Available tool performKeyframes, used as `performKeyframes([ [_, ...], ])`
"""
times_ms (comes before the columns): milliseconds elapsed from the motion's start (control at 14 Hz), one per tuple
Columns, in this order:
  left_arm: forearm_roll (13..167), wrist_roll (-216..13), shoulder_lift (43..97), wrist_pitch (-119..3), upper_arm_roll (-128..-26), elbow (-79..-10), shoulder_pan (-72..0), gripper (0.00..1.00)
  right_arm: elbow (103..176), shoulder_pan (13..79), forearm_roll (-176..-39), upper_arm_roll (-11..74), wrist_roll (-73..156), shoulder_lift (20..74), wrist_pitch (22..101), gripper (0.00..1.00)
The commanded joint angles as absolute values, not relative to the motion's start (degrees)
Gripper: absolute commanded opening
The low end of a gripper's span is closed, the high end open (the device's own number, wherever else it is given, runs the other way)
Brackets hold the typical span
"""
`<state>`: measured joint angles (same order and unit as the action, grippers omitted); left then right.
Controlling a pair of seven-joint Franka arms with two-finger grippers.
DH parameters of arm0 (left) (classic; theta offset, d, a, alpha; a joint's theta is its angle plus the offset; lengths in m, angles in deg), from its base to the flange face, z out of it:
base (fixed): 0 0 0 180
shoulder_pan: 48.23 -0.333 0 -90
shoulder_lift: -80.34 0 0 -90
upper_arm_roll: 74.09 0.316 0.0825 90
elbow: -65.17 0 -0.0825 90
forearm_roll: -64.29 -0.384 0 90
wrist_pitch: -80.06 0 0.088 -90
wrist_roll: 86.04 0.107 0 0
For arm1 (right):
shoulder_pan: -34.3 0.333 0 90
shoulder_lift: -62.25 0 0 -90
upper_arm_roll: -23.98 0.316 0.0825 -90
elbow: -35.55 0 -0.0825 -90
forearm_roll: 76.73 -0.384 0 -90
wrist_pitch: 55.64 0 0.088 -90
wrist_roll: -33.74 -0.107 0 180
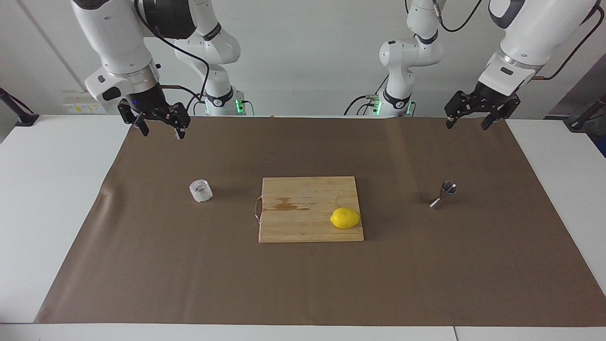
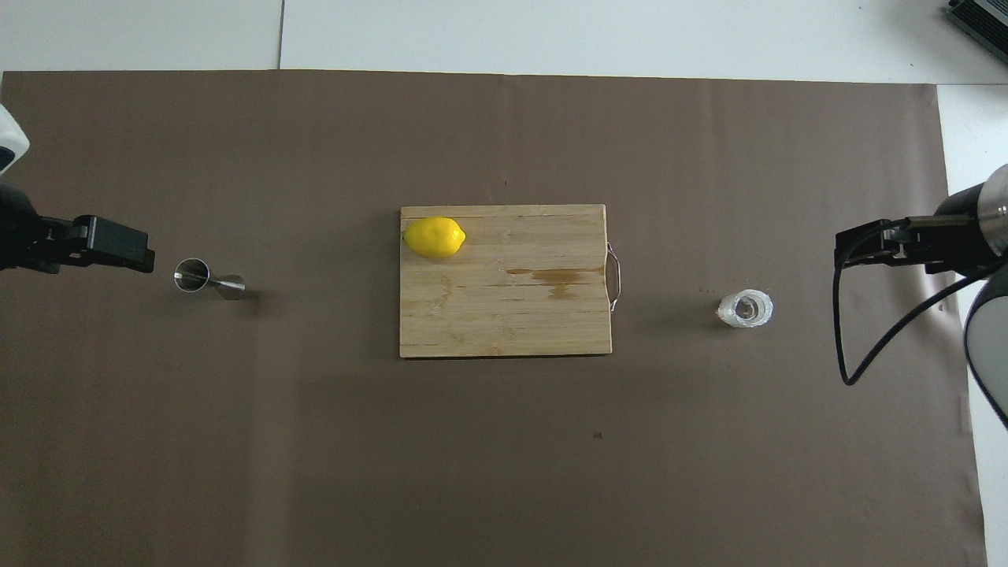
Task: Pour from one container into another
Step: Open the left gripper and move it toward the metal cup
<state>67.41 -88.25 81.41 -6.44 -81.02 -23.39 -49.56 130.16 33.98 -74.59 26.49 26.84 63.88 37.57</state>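
Facing view, glass cup: the clear faceted glass cup [image 1: 200,190] stands upright on the brown paper, left of centre in the frame, near the cutting board's handle end and apart from it.
Overhead view, glass cup: same cup [image 2: 745,308] at right of centre, nothing touching it.
Jigger: the steel jigger [image 1: 443,194] stands on the paper at right of centre in the facing view, toward the left arm's end of the bench; in the overhead view it sits at the left [image 2: 206,278].
Between them: a wooden cutting board [image 1: 303,222] with a lemon [image 1: 345,218] on it, mid-frame, well apart from both vessels.
Right pincer: raised at upper left of the facing view [image 1: 159,129], jaws apart, holding nothing; at the right edge of the overhead view [image 2: 846,248].
Left pincer: raised at upper right of the facing view [image 1: 467,123], jaws apart, empty; at the left edge of the overhead view [image 2: 130,253].
Arm pose: both wrists point steeply down over the paper's robot-side edge, each on its own side.
Step in hand: judged the very start; nothing grasped, pour not begun.
Next move: likely the left pincer moves while the right stays still; the cup's lift must stay level, then carry over the board to the jigger's narrow mouth.
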Motion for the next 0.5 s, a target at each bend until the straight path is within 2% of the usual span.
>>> performKeyframes([
  [0, 67.3, -88.4, 84.5, -5.9, -81.0, -27.4, -50.4, 1.0, 129.9, 33.4, -76.2, 26.7, 28.3, 63.8, 36.8, 1.0],
  [430, 69.9, -104.5, 83.8, -6.8, -80.8, -27.5, -53.2, 1.0, 129.9, 33.4, -76.2, 26.7, 28.3, 63.8, 36.8, 1.0],
])
